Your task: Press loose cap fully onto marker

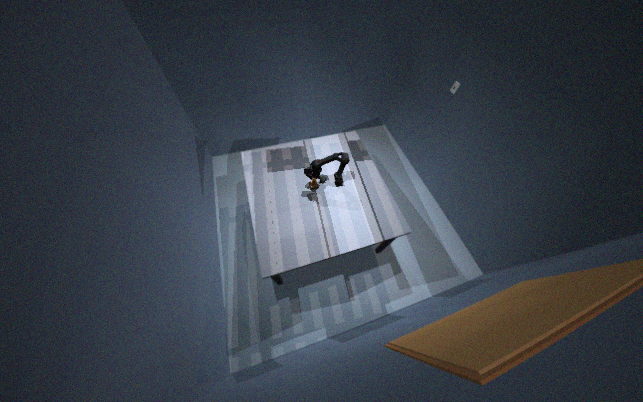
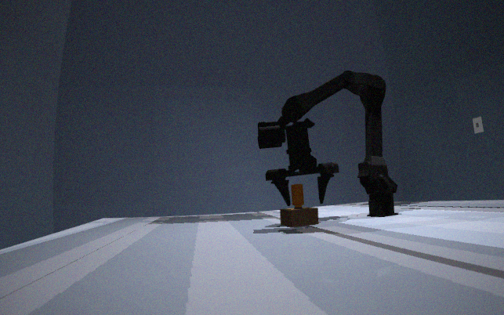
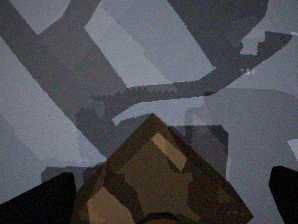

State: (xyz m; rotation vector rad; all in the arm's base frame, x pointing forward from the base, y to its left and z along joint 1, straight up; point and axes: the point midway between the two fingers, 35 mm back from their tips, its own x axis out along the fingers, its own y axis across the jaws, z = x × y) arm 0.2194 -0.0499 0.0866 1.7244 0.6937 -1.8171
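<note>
My fingers [image 1: 315,179] [image 2: 305,203] are spread wide and grip nothing. In the exterior view they point down on either side of an upright orange cylinder [image 1: 314,181] [image 2: 297,195] [image 3: 159,220], one toward nine o'clock of it, the other toward three. The nine o'clock finger appears nearer the cylinder; there is a wider gap on the three o'clock side.

The cylinder stands over a brown block [image 1: 314,187] [image 2: 299,217] [image 3: 155,175], which rests on the striped surface [image 1: 304,240] [image 2: 226,274] [image 3: 25,100]. It is the marker end with its cap, as far as I can judge, but I cannot tell where cap and marker meet, nor whether the cap is fully pressed down.

In the wrist view, one block corner points to twelve o'clock. Just a dark-rimmed orange arc shows at six o'clock, cut by the bottom edge. My dark fingers enter at eight and four o'clock, with the block between them.

My black arm [image 1: 342,167] [image 2: 373,121] arches above the surface. In the exterior view, its foot stands toward three o'clock from the block, apart from it.
</note>
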